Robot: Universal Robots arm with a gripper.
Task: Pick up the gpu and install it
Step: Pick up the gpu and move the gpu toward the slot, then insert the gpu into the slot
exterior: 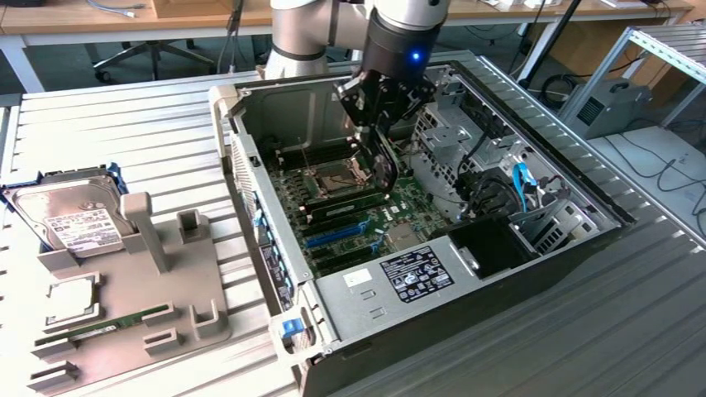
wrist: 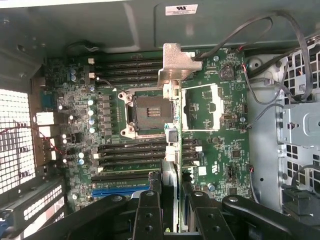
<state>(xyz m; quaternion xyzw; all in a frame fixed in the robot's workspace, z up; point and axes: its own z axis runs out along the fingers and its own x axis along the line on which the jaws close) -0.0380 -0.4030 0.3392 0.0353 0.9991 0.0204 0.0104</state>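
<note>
- Pincer (exterior: 381, 116) hangs from the arm inside the open case (exterior: 464, 356), clenched on the gpu (exterior: 386, 161); a small blue light glows on the wrist above it.
- In the wrist view the pincer (wrist: 172, 205) has its black fingers (wrist: 147, 215) on either side of the gpu (wrist: 170, 145), which is seen edge-on as a thin strip.
- The card's pale metal bracket (wrist: 175, 65) sits at the end far from the fingers.
- The gpu is held on edge over the motherboard (exterior: 364, 211), beside the CPU socket (exterior: 331, 178); whether its lower edge touches the board cannot be told.
- In the wrist view the card's line passes just beside the open socket (wrist: 147, 107) on the green motherboard (wrist: 220, 145), and a blue slot (wrist: 120, 191) lies near the fingers, to one side of the card.
- A black label (exterior: 417, 271) and a small white label (exterior: 359, 279) sit on the silver box at the near end of the case; their print is too small to read.
- A white label (wrist: 181, 9) with a red mark is stuck on the case wall in the wrist view; its text cannot be read.
- Blue cables (exterior: 521, 178) curl in the case's drive bay, at the exterior view's right.
- On the ribbed metal worktop (exterior: 144, 141), at the exterior view's left, a grey holder (exterior: 165, 289) carries a hard drive (exterior: 72, 219) with a white label of unreadable print, a CPU (exterior: 72, 298) and a green memory stick (exterior: 111, 324).
</note>
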